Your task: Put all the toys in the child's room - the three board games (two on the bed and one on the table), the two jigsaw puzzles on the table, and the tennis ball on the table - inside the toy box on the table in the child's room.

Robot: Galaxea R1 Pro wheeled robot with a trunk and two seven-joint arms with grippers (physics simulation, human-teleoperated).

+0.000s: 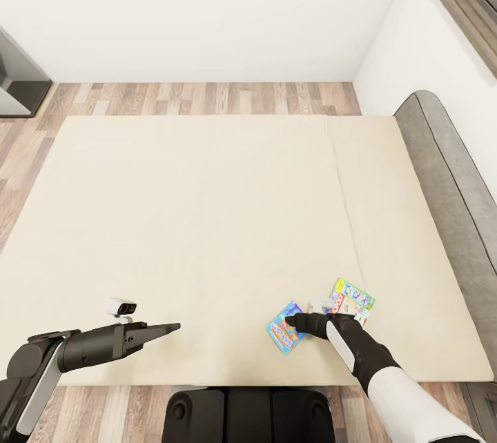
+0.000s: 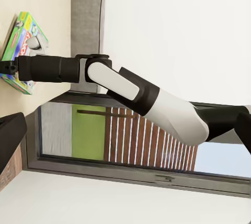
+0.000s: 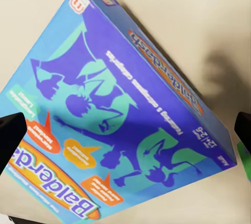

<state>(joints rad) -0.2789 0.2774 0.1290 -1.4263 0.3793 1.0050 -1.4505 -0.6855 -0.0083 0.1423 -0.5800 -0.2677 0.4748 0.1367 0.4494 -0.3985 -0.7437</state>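
Observation:
Two board games lie near the front right of the cream bed (image 1: pixel 207 222). One is a blue board game (image 1: pixel 284 330), flat on the mattress; in the right wrist view the blue box (image 3: pixel 130 109) spans the space between the fingers. My right gripper (image 1: pixel 293 323) is open, its fingertips (image 3: pixel 11 136) straddling this box without closing on it. A green and red board game (image 1: pixel 352 298) lies just beyond, also seen in the left wrist view (image 2: pixel 23 33). My left gripper (image 1: pixel 172 326) hovers open over the bed's front edge, well left of both games. The toy box, jigsaw puzzles and tennis ball are out of view.
A grey padded headboard (image 1: pixel 449 174) runs along the bed's right side against a white wall. Wood floor (image 1: pixel 207 98) borders the far side of the bed. A dark grey piece of furniture (image 1: pixel 17 81) stands at the far left. The robot's base (image 1: pixel 248 415) is at the bed's near edge.

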